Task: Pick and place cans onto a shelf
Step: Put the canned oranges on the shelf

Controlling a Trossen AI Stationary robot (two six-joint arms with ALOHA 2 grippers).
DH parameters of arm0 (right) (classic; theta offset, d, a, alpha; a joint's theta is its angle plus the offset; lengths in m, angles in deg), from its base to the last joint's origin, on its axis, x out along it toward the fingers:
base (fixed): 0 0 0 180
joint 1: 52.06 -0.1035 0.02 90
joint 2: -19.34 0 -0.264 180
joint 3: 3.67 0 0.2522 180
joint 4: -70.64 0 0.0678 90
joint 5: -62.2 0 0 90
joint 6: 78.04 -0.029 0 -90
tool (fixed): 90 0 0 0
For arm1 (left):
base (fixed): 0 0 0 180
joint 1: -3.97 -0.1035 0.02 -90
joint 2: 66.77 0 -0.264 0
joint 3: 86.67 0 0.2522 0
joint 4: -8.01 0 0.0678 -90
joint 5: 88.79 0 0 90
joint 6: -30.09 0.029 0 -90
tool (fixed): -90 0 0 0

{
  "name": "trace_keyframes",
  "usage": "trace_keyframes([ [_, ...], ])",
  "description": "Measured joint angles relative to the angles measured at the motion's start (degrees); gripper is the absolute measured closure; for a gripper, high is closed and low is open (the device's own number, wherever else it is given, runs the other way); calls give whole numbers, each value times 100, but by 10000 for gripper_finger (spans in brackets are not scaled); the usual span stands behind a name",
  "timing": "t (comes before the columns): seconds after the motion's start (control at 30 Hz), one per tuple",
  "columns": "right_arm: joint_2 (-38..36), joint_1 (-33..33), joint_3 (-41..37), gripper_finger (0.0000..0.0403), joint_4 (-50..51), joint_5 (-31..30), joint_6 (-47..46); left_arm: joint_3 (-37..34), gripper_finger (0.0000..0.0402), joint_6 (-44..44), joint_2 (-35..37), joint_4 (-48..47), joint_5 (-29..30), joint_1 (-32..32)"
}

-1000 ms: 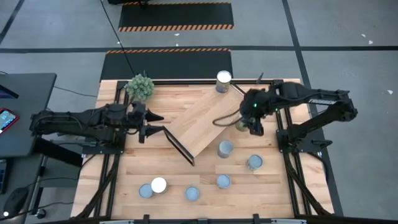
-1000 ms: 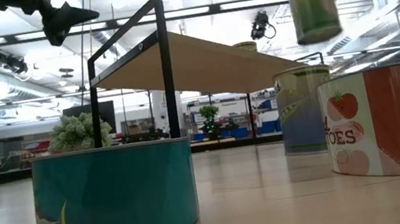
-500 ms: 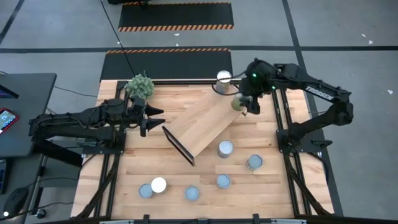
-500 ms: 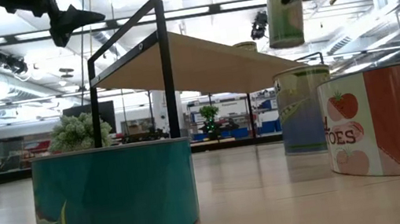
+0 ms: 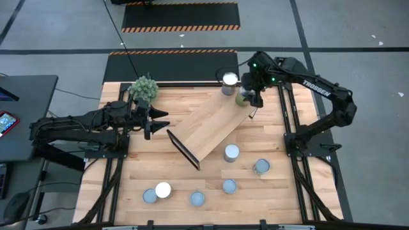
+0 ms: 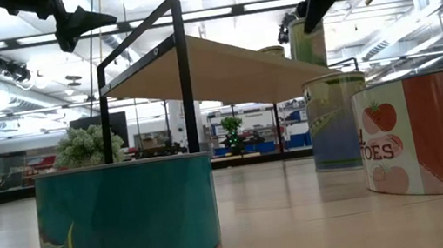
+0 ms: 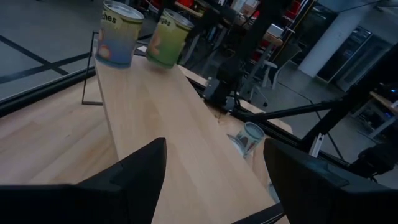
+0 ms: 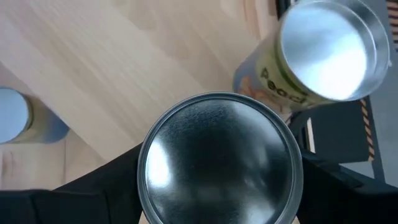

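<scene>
Eight cans in my count. One is clamped in my right gripper (image 5: 246,100), a green-sided can (image 5: 242,99) held over the far end of the shelf (image 5: 208,122), just beside the white-topped can (image 5: 229,81) that stands on that end. From the right wrist I see the held can's silvery lid (image 8: 219,164) between the dark fingers, and the neighbour's label beginning "Peac"; the rest I can't read.

Six more cans stand on the tabletop (image 5: 124,185): one (image 5: 231,153) just off the shelf's long edge, one (image 5: 261,167) to its right, then a front row of one (image 5: 229,186), one (image 5: 197,199) and a pair (image 5: 156,192) touching.

From table height, a teal can (image 6: 127,219) sits closest, and a red-and-white tomato can (image 6: 430,135) shows the letters "OES".

Shelf runs diagonally across the table; its long board is bare apart from that far end. Open wood lies between the shelf's near end frame and the front row.

My left gripper (image 5: 160,120) waits with fingers apart, near the shelf's near corner, beside the green plant (image 5: 144,88).
</scene>
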Motion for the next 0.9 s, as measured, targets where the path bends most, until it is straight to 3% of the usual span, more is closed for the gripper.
trace_keyframes([
  [0.6,287,152,-2,78,260,309,233,0,127,-1,0,17,-1,0],
  [0.9,287,102,-2,42,287,175,209,0,127,2,0,20,-2,0],
])
